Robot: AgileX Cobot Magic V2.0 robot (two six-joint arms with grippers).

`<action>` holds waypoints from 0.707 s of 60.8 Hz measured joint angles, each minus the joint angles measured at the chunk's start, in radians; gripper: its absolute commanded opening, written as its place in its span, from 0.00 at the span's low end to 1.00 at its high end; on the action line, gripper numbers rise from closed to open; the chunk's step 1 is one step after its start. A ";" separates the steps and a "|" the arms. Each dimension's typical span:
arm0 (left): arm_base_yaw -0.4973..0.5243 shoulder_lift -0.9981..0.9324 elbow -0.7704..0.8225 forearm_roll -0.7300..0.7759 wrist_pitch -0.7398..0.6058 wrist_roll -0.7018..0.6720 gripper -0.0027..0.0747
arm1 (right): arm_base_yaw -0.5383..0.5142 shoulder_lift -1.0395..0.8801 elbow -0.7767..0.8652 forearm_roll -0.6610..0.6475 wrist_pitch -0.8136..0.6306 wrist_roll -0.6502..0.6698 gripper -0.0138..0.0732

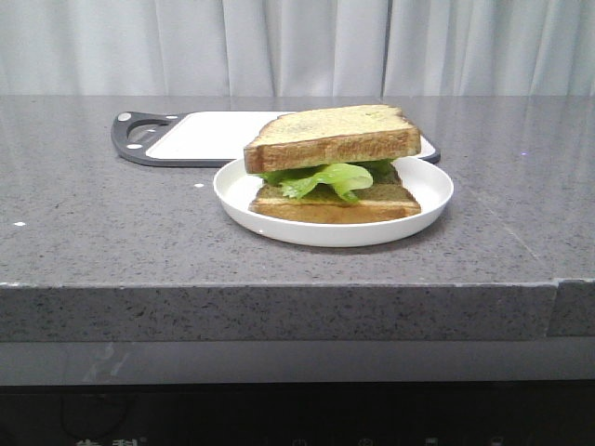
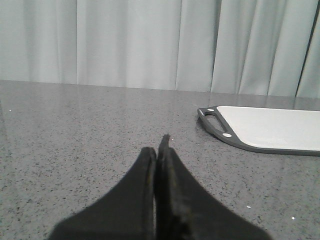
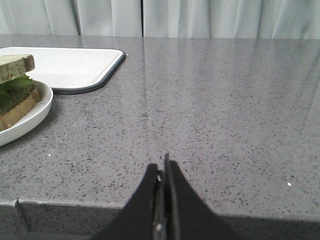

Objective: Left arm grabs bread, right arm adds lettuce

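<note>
A sandwich sits on a white plate (image 1: 242,190) in the middle of the grey counter. The thick toasted bread (image 1: 330,136) lies on top, tilted up at the right. The green lettuce (image 1: 327,177) shows under it, on a thinner bottom slice (image 1: 335,206). In the right wrist view the bread (image 3: 15,63), lettuce (image 3: 12,90) and plate (image 3: 35,112) show at the edge. My left gripper (image 2: 157,147) is shut and empty above bare counter. My right gripper (image 3: 161,167) is shut and empty near the counter's front edge. Neither arm shows in the front view.
A white cutting board with a black rim and handle (image 1: 200,137) lies behind the plate; it also shows in the left wrist view (image 2: 270,129) and in the right wrist view (image 3: 70,67). A grey curtain (image 1: 297,46) hangs at the back. The counter's front edge (image 1: 279,288) drops off.
</note>
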State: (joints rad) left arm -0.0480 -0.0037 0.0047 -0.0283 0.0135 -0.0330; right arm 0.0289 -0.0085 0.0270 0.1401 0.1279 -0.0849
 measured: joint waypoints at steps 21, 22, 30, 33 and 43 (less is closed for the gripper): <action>0.000 0.000 0.000 0.000 0.000 0.000 0.01 | 0.000 0.000 0.000 -0.080 -0.045 0.120 0.02; 0.000 0.000 0.000 0.000 0.000 0.000 0.01 | 0.000 0.000 0.000 -0.082 -0.045 0.123 0.02; 0.000 0.000 0.000 0.000 0.000 0.000 0.01 | 0.000 0.000 0.000 -0.087 -0.045 0.132 0.02; 0.000 0.000 0.000 0.000 0.000 0.000 0.01 | 0.000 0.000 0.000 -0.088 -0.045 0.132 0.02; 0.000 0.000 0.000 0.000 0.000 0.000 0.01 | 0.000 0.000 0.000 -0.089 -0.045 0.132 0.02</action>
State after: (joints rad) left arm -0.0480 -0.0037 0.0047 -0.0283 0.0135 -0.0330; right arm 0.0289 -0.0085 0.0270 0.0512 0.0826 0.0470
